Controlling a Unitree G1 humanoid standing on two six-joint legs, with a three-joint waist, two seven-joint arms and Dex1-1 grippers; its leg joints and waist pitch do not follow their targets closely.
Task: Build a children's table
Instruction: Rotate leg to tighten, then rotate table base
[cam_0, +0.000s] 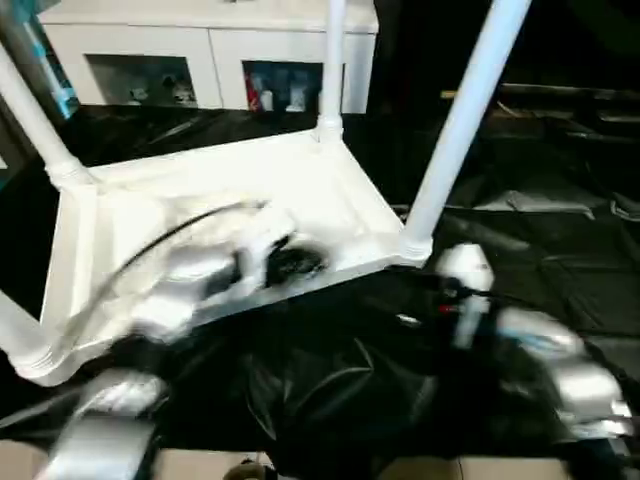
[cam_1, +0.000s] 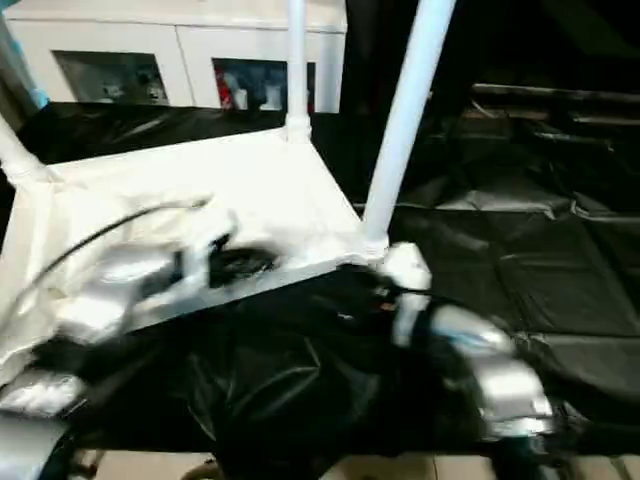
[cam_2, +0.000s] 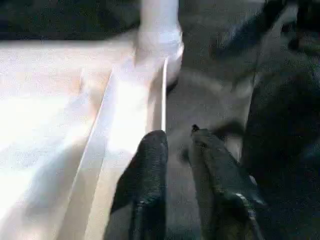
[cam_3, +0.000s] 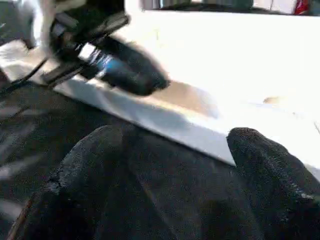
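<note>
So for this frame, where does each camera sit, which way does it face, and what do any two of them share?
Left eye view: on the head, looking down at the upside-down tabletop with legs standing up; both silver forearms show.
Right eye view: beside it, same scene, cabinet behind.
Left wrist view: along the left gripper, its fingers a little apart, beside the tabletop's edge and a corner socket.
Right wrist view: along the right gripper, open, facing the tabletop's edge and the left gripper.
Shared: both wrist views show that near edge.
</note>
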